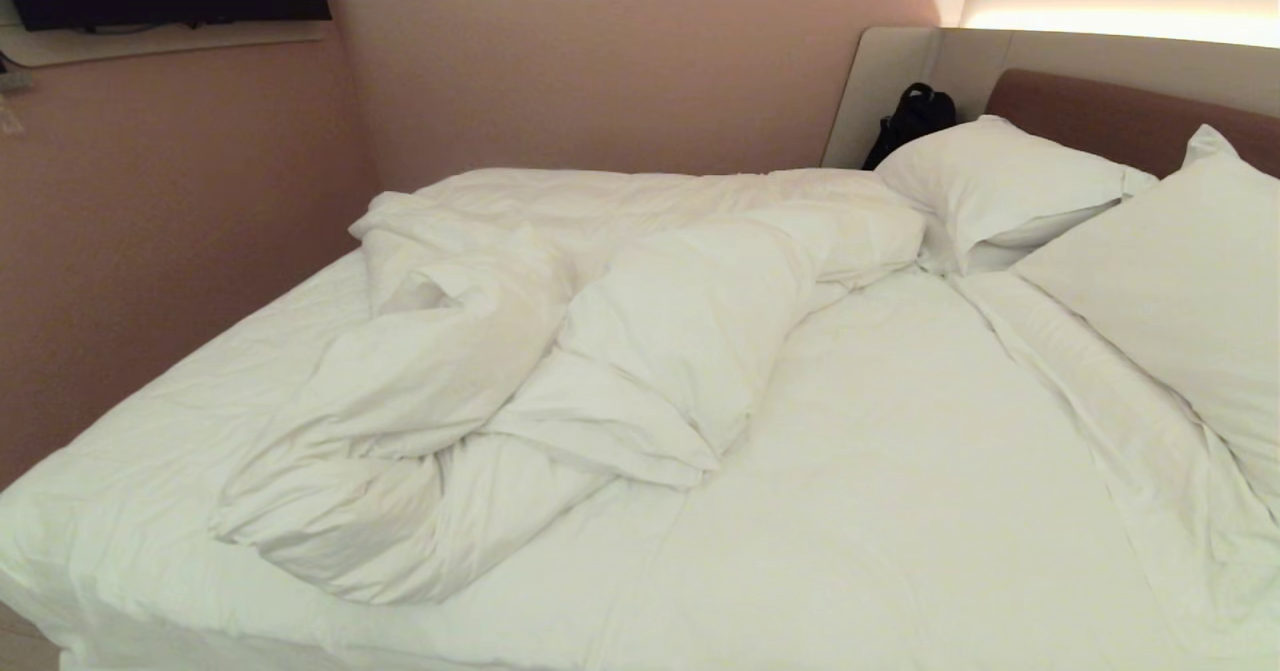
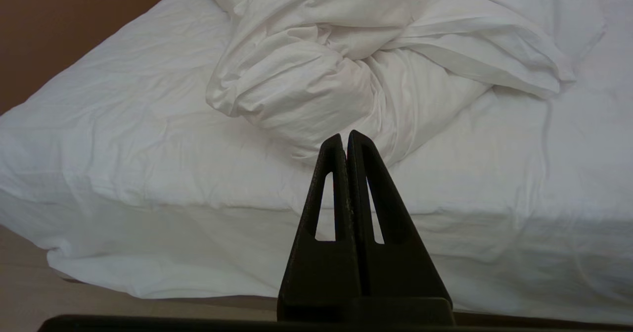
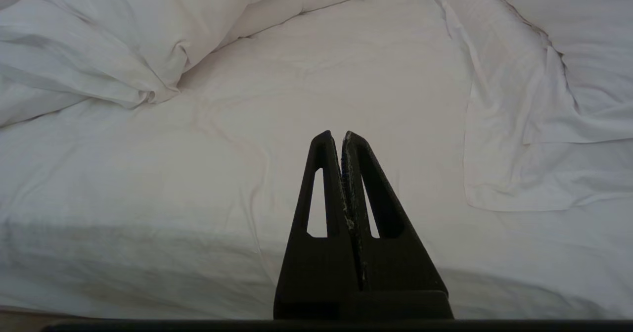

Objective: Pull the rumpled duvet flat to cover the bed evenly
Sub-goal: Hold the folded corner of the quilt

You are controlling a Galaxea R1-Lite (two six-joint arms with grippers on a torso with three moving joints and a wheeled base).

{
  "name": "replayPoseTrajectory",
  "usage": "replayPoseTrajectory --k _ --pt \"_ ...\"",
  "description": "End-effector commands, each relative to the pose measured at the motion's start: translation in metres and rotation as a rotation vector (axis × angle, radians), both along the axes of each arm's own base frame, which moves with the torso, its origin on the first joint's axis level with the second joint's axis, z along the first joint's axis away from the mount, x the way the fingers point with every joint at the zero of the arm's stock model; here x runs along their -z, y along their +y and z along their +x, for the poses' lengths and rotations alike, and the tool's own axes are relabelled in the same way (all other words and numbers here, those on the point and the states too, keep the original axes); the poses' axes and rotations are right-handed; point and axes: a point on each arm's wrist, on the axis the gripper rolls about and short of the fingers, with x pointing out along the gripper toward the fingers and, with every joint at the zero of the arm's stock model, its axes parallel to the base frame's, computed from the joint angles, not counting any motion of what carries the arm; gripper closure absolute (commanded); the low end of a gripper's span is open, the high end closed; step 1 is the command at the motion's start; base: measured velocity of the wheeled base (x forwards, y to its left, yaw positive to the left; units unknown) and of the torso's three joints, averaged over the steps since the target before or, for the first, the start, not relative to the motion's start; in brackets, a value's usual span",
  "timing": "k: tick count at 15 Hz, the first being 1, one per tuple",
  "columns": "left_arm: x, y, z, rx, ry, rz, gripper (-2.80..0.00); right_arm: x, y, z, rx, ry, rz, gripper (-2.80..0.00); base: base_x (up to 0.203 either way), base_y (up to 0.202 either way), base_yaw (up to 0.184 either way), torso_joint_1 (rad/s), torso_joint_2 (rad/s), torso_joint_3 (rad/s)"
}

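The white duvet [image 1: 560,351] lies bunched in a rumpled heap on the left and far part of the bed [image 1: 900,511], leaving the sheeted mattress bare toward the right and front. Neither arm shows in the head view. In the left wrist view my left gripper [image 2: 346,136] is shut and empty, held off the bed's near side, facing the duvet's [image 2: 316,74] near folds. My right gripper [image 3: 337,136] is also shut and empty, hanging before the near edge, facing the bare sheet [image 3: 296,99], with the duvet's [image 3: 123,35] edge off to one side.
Two white pillows [image 1: 1000,191] [image 1: 1180,301] lean on the brown headboard [image 1: 1090,116] at the right. A black bag [image 1: 912,116] sits in the far corner by the pillows. A loose flap of white cloth [image 3: 514,124] lies below the pillows. Pink walls close the far and left sides.
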Motion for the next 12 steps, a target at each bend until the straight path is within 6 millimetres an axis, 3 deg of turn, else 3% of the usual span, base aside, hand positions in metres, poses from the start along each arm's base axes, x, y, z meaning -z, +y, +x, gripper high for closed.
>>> replayPoseTrajectory --k 1,12 --pt "0.0001 0.0000 0.0000 0.000 0.001 0.000 0.00 0.0001 0.0000 0.0001 -0.001 0.002 -0.012 0.00 0.000 0.000 0.000 0.000 0.00 0.000" --pt "0.0001 0.0000 0.0000 0.000 0.000 0.000 0.00 -0.0036 0.0001 -0.0011 -0.006 -0.008 -0.049 0.00 0.000 0.000 0.000 0.000 0.00 0.000"
